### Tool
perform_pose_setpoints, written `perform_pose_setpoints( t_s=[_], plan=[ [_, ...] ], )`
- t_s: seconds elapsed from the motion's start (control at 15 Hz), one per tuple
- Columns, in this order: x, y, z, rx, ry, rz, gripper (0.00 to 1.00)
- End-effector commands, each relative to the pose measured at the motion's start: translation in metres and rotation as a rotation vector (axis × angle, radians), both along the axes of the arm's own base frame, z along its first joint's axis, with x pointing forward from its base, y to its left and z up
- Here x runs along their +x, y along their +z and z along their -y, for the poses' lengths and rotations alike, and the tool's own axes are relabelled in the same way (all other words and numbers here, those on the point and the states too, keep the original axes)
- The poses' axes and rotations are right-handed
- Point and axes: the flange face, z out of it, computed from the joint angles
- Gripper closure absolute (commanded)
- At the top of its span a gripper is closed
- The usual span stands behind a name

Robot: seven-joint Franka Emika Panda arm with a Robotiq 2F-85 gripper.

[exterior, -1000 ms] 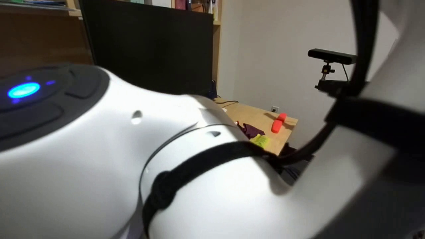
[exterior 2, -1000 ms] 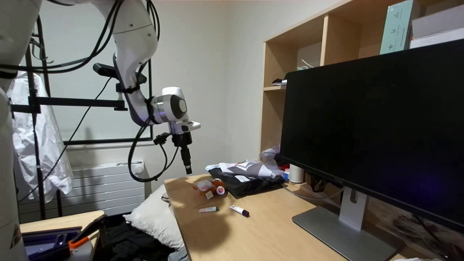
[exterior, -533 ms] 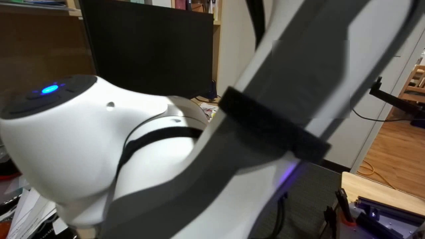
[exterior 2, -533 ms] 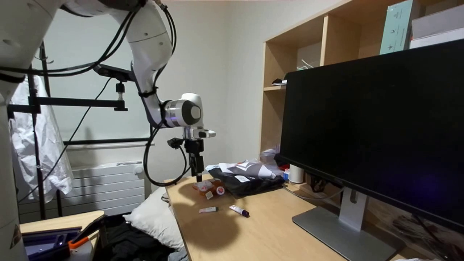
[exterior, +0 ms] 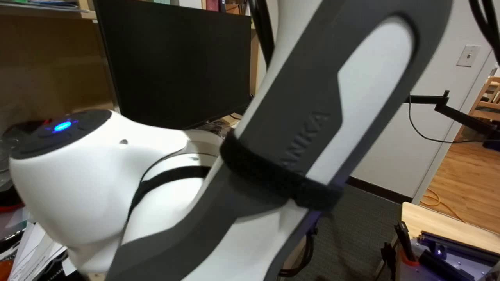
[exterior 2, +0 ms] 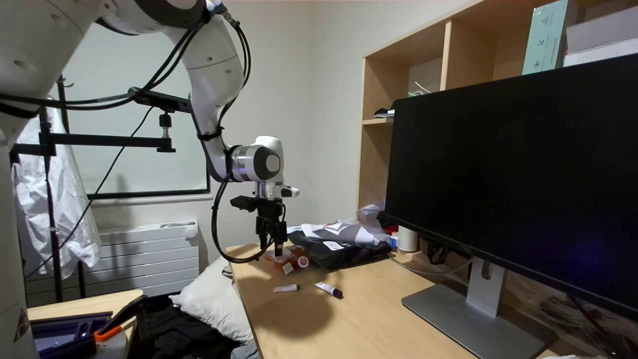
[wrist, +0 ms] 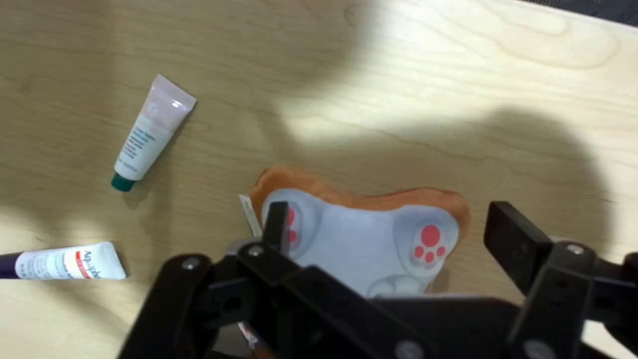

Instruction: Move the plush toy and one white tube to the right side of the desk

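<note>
The plush toy (wrist: 349, 239) is orange with a pale front and pink paw prints. It lies on the tan desk (wrist: 319, 65), also seen in an exterior view (exterior 2: 293, 259). My gripper (wrist: 394, 229) is open above it. The left finger overlaps one paw in the wrist view; the right finger is beyond the toy's right edge. Contact cannot be told. The toy's lower part is hidden by the gripper. A white tube with a green cap (wrist: 152, 132) lies left of the toy. A white tube with a purple cap (wrist: 75, 262) lies lower left.
A black bag with grey-white packaging (exterior 2: 344, 244) lies just behind the toy. The large monitor (exterior 2: 523, 184) stands on the desk. A shelf (exterior 2: 448, 65) rises behind it. The arm (exterior: 273, 156) blocks most of the desk in an exterior view.
My gripper has moved right and down, closer to the plush toy, and has turned. The toy and the tubes stay in place.
</note>
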Motion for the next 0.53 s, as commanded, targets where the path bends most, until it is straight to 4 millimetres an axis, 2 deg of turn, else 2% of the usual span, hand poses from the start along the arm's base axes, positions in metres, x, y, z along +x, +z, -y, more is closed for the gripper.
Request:
perform_pose_setpoints(
  t_s=[0.0, 0.27, 0.47],
  plan=[
    [0.009, 0.003, 0.005, 0.019, 0.003, 0.019, 0.0],
    [0.017, 0.017, 0.01, 0.024, -0.004, 0.057, 0.0],
    [0.025, 0.012, 0.008, 0.022, 0.022, 0.066, 0.0]
  ],
)
